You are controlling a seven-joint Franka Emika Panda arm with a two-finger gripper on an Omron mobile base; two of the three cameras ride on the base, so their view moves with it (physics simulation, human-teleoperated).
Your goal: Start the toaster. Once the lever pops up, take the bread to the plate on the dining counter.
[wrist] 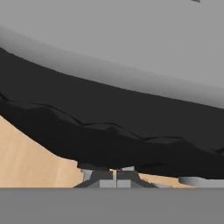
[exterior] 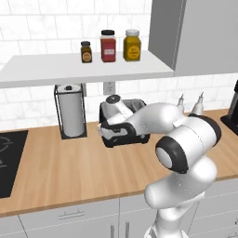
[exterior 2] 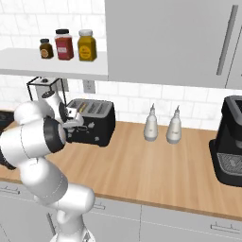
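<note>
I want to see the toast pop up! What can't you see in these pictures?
- Bread: only the top edge of a tan slice shows in the toaster's left slots in the right base view, the rest is hidden.
- Lever: in the left base view the arm covers the toaster's front.
- End effector: shut in the hand view; whether it touches the toaster is unclear.

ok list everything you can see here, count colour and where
toaster: one, black, on the wood counter by the tiled wall
bread: one slice, tan, in the toaster's left slots
jars: three, brown, red and yellow, on the white shelf
paper towel roll: one, white, in a dark wire holder left of the toaster
shaker bottles: two, pale grey, on the counter right of the toaster
coffee machine: one, black, far right of the counter
cooktop: one, black, set in the counter's left end
wall outlet: one, white, behind the toaster
gripper: one, dark tips, shut, close against the toaster
</note>
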